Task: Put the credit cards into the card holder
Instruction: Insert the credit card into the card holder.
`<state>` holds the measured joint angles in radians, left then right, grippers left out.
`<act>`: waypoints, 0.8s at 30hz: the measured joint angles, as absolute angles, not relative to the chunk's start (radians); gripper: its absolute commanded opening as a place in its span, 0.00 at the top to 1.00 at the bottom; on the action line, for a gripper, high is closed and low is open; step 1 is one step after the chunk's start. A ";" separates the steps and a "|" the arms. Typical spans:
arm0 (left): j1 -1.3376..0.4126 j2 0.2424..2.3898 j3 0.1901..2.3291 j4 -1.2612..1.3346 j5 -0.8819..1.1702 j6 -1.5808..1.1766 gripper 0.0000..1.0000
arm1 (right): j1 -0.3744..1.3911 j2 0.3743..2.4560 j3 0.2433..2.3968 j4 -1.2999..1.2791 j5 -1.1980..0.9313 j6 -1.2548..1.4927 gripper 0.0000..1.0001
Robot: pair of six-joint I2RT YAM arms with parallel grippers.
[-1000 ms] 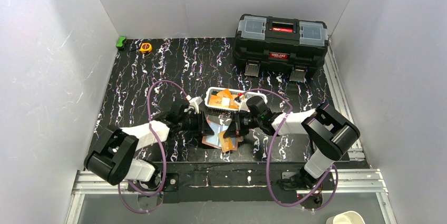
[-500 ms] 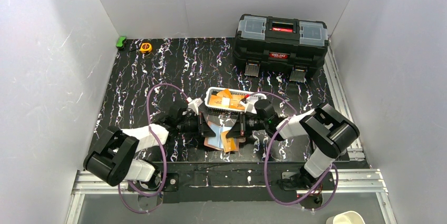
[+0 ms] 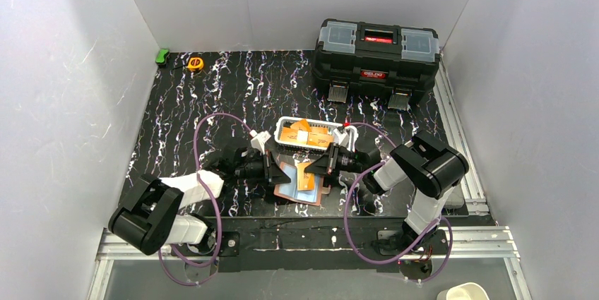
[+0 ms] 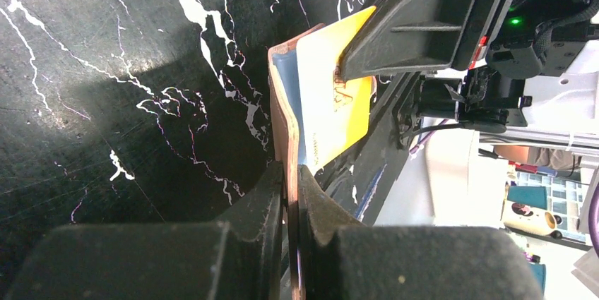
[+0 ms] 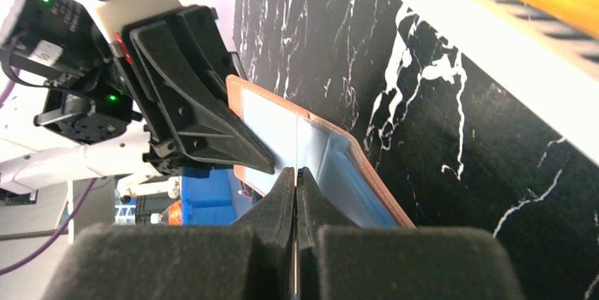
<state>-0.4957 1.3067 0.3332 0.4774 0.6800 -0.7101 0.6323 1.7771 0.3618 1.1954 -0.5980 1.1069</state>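
Near table edge: card holder (image 3: 291, 181) is held open above black marbled table (image 3: 212, 102), pale-blue inside up. Left gripper (image 3: 270, 171) is pinched tight on its salmon left edge. Right gripper (image 3: 316, 166) is clamped on an orange credit card (image 3: 306, 178) held against the holder's inside; can't tell if it sits in a slot. Just behind: white basket (image 3: 282, 130) with more orange cards. Far back: black toolbox (image 3: 378, 49), yellow tape measure (image 3: 196, 63).
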 measured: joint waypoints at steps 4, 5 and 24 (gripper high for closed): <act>-0.493 1.307 0.333 0.485 0.679 -0.719 1.00 | 0.633 1.777 0.362 1.223 -0.574 1.125 0.99; -0.493 1.306 0.333 0.488 0.679 -0.721 1.00 | 0.635 1.777 0.362 1.224 -0.571 1.126 0.99; -0.456 1.227 0.328 0.625 0.763 -0.769 1.00 | 0.634 1.741 0.257 1.469 -0.524 1.153 0.99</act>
<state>-0.4561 1.2270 0.3283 0.6250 0.7631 -0.7689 0.6342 1.7412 0.2565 1.4689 -0.5236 1.1534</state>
